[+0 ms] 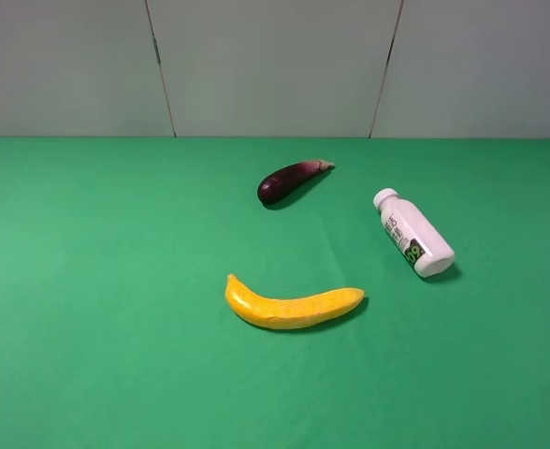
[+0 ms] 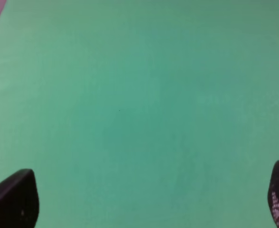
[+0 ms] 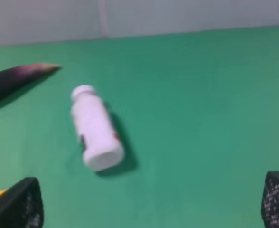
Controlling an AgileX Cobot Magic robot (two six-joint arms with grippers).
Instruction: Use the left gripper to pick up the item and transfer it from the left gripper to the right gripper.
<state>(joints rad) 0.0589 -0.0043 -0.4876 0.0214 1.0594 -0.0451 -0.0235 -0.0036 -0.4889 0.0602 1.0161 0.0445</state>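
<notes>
The white bottle [image 1: 412,232] lies on its side on the green table, right of centre, cap pointing to the far side. It also shows in the right wrist view [image 3: 95,127], ahead of my right gripper [image 3: 151,204], whose jaws stand wide apart and empty. My left gripper [image 2: 149,199] is open and empty over bare green cloth; only its two fingertips [image 2: 13,197] show. Neither arm shows in the high view.
A yellow banana [image 1: 292,304] lies near the table's middle. A dark purple eggplant [image 1: 292,180] lies behind it, also in the right wrist view [image 3: 16,78]. The green table [image 1: 107,281] ends at a grey wall at the back.
</notes>
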